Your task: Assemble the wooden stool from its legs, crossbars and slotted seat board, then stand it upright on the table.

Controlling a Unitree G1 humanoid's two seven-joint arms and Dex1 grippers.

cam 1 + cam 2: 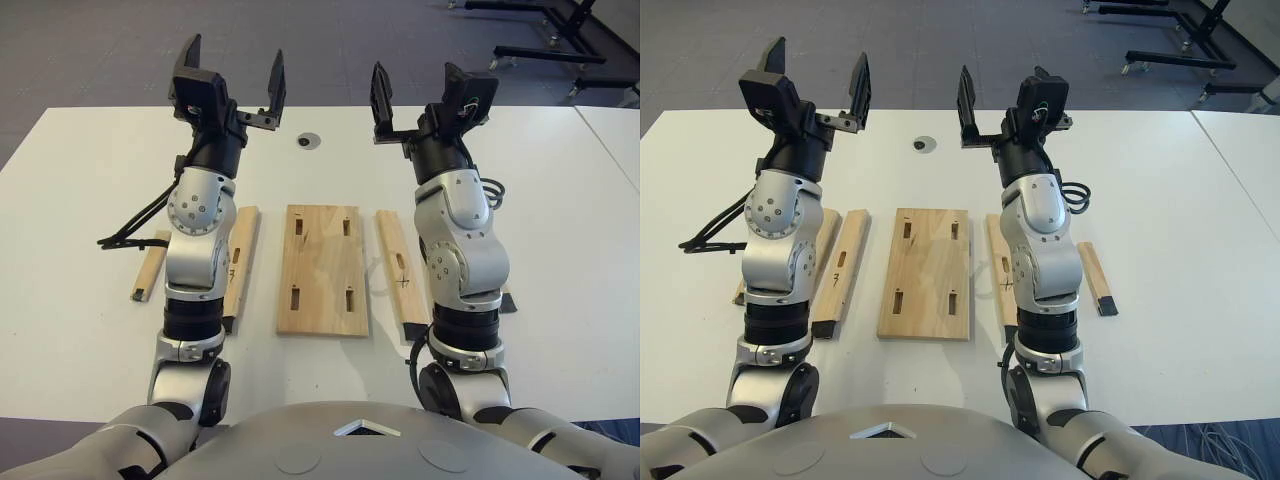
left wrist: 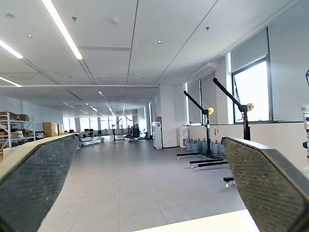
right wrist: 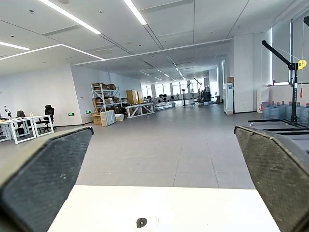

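- Both tools hang released and empty, the left tool [image 1: 235, 58] and the right tool [image 1: 418, 80] raised beyond the parts toward 12 o'clock.
- Slotted seat board [image 1: 322, 268] lies flat mid-desk with its four slots up. It looks stiff, light and smooth, and is best gripped across a long edge, clear of the slots.
- Left long slat [image 1: 248, 250] sits just beside it at 9 o'clock and right long slat [image 1: 395, 255] at 3 o'clock.
- Left short stick [image 1: 150, 270] and right short stick [image 1: 1095, 275] lie farther out.
- White desk [image 1: 560, 250] carries everything.
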